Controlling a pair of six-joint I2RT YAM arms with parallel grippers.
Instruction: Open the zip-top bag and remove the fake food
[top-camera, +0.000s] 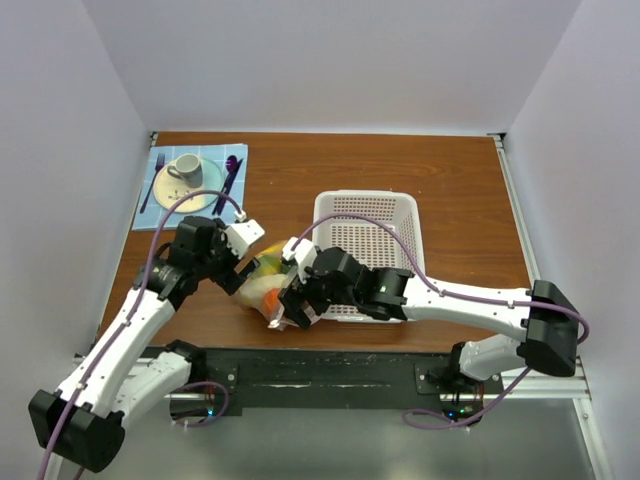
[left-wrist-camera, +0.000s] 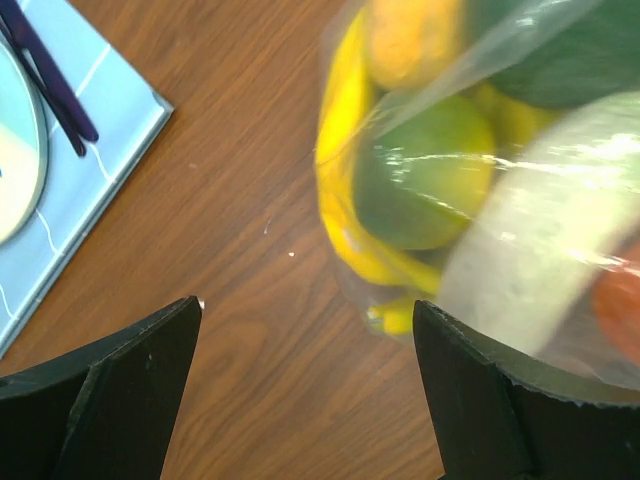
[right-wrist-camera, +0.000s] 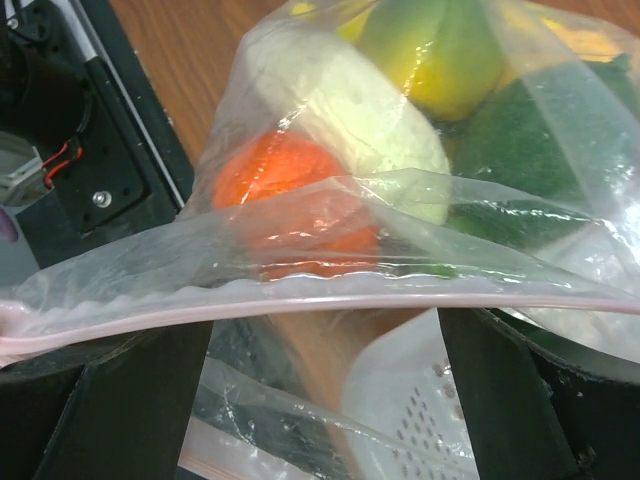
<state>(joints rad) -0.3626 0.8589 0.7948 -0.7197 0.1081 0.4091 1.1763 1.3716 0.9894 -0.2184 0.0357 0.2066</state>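
The zip-top bag (top-camera: 262, 285) lies on the wooden table between my two grippers, holding the fake food. The left wrist view shows the bag (left-wrist-camera: 480, 200) with a yellow banana (left-wrist-camera: 345, 200), a yellow-green piece (left-wrist-camera: 420, 170) and a white piece (left-wrist-camera: 540, 260). My left gripper (left-wrist-camera: 305, 320) is open and empty, its right finger next to the bag's bottom. In the right wrist view the pink zip strip (right-wrist-camera: 300, 300) lies across my open right gripper (right-wrist-camera: 322, 340). Behind the strip are an orange (right-wrist-camera: 290, 190), the white piece (right-wrist-camera: 340, 110) and a dark green piece (right-wrist-camera: 530, 140).
A white perforated basket (top-camera: 400, 215) stands just right of the bag, under my right arm. A blue placemat (top-camera: 190, 180) with a plate, cup, fork and knife lies at the back left. The black base rail (right-wrist-camera: 110, 160) runs along the near edge.
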